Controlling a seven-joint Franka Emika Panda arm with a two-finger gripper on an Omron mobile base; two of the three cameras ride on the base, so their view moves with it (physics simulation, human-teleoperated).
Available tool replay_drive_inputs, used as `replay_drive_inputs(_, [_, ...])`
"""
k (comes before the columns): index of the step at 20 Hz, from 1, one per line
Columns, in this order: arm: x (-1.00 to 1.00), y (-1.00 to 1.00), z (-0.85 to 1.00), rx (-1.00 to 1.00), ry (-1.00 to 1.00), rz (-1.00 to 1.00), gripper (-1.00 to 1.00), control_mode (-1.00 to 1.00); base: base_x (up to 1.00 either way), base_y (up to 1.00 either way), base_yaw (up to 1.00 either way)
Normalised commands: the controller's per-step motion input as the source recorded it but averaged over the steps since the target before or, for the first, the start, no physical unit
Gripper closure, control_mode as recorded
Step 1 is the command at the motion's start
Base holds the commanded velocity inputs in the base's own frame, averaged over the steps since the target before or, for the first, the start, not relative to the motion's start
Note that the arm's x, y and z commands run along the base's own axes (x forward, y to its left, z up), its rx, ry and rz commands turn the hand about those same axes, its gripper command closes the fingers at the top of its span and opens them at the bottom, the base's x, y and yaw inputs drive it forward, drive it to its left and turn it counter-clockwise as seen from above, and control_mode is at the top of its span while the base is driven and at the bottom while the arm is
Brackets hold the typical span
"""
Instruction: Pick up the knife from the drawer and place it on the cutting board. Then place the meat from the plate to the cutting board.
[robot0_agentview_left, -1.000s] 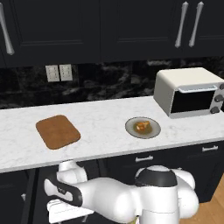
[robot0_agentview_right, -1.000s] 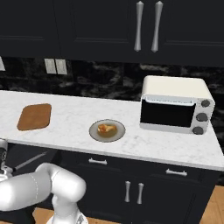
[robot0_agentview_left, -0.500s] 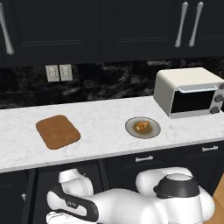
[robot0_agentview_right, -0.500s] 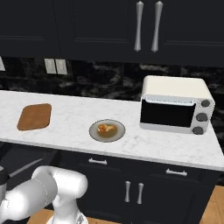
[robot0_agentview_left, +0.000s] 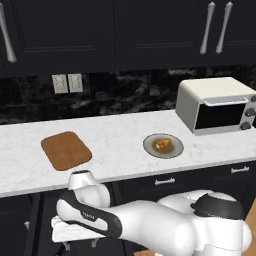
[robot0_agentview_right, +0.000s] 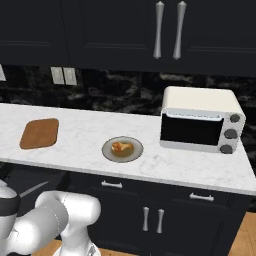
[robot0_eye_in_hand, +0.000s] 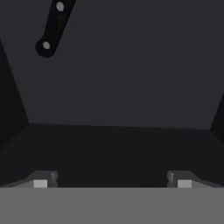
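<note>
The two-finger tool (robot0_eye_in_hand: 112, 181) hangs wide open with nothing between its tips, looking into the dark, near-black drawer (robot0_eye_in_hand: 113, 109). The slim knife's black handle with silver rivets (robot0_eye_in_hand: 53, 27) lies on the drawer floor at the far left, well apart from the tips. On the white marble desk (robot0_agentview_left: 120, 145), the flat reddish-brown wooden cutting board (robot0_agentview_left: 66, 150) sits at the left, and the round grey-beige plate (robot0_agentview_left: 163, 145) carrying the orange-brown meat chunk (robot0_agentview_left: 162, 144) sits between it and a white toaster oven (robot0_agentview_left: 217, 104).
</note>
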Motion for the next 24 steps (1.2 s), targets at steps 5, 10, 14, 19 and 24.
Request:
replay_drive_inputs(5, [0.52, 0.3, 0.12, 0.0, -0.29, -0.11, -1.0, -1.0, 0.0, 0.0, 0.0])
replay_drive_inputs(10, [0.28, 0.25, -0.01, 0.0, -0.3, -0.04, -1.0, -1.0, 0.0, 0.0, 0.0])
replay_drive_inputs(14, [0.21, 0.12, -0.12, 0.0, -0.23, -0.02, -1.0, -1.0, 0.0, 0.0, 0.0])
replay_drive_inputs(19, [0.24, 0.0, -0.18, 0.0, -0.11, 0.0, -1.0, -1.0, 0.0, 0.0, 0.0])
replay_drive_inputs(24, [0.37, 0.0, -0.3, 0.0, -0.01, 0.0, -1.0, -1.0, 0.0, 0.0, 0.0])
